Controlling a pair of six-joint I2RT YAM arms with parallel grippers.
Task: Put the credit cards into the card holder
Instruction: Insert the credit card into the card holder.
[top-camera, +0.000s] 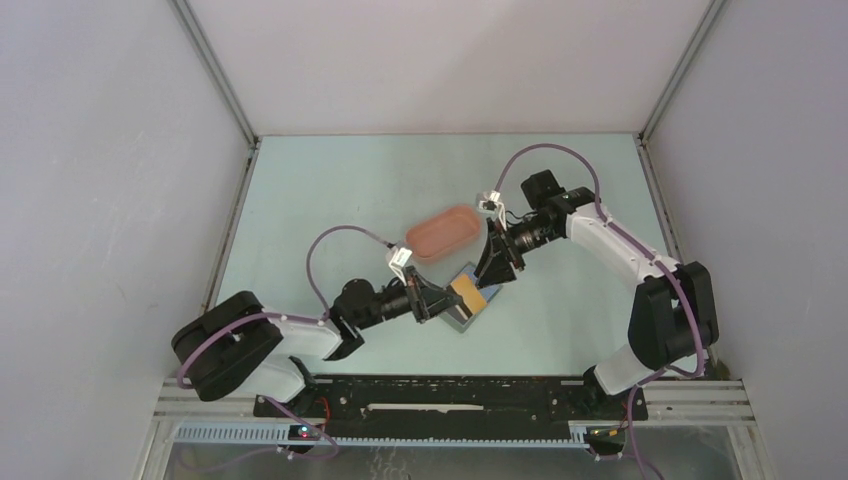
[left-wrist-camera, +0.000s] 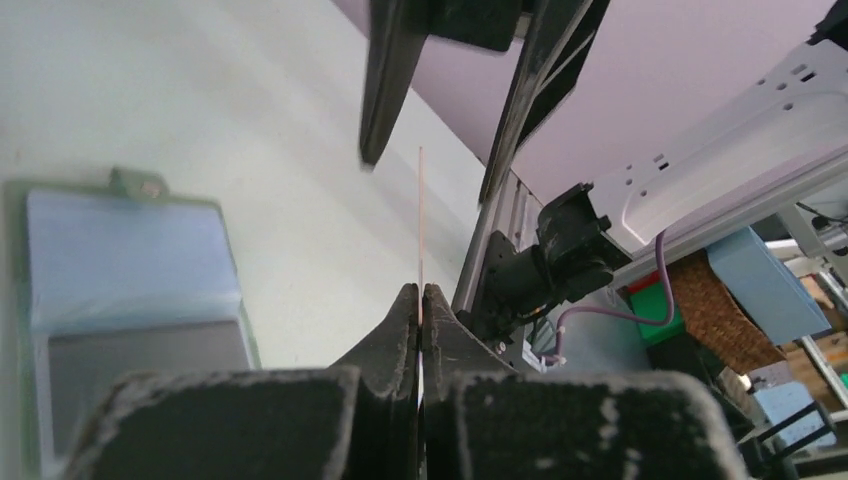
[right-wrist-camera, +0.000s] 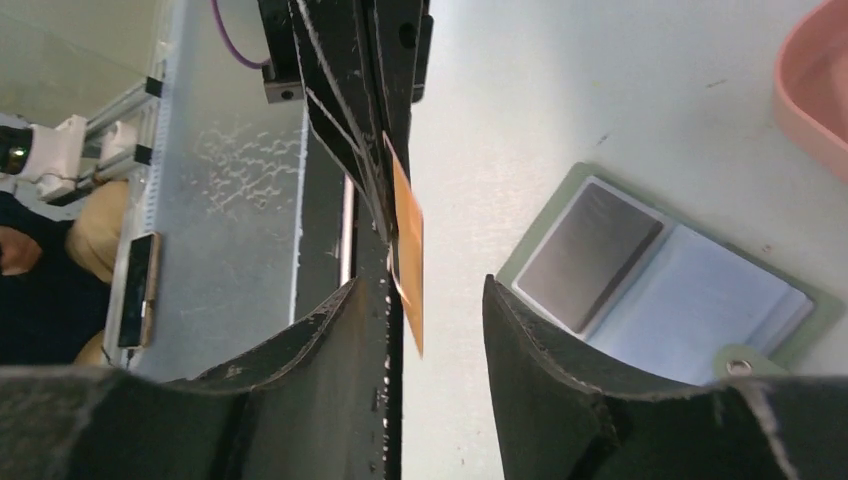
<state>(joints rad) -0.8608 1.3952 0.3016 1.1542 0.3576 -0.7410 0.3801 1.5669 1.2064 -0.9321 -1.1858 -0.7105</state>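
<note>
Left pincer (left-wrist-camera: 420, 292) is clenched on one credit card (right-wrist-camera: 408, 240), yellowish-orange. It grips the card by one edge, and the card is held roughly level in the air above the desk (top-camera: 330, 190), not lying on it.

Right pincer (right-wrist-camera: 420, 290) is released, jaws apart. The card sits in the gap between them, nearer one finger (right-wrist-camera: 340, 330) than the other. Can't tell whether it touches that finger.

Card holder (right-wrist-camera: 680, 290) lies open and flat on the desk, directly under and beside the two pincers, tab (right-wrist-camera: 738, 367) on its outer edge. Inside, one half shows a pale bluish sleeve (right-wrist-camera: 700, 300) and the other a grey rectangular panel (right-wrist-camera: 585, 255). Can't tell whether that panel is a card or just the lining. The held card is clear of the holder and not in any sleeve.

Pink tray (top-camera: 443, 233) sits on the desk just behind the holder, close to the right pincer but apart from the holder. From above its inside reads as uniform pink.
</note>
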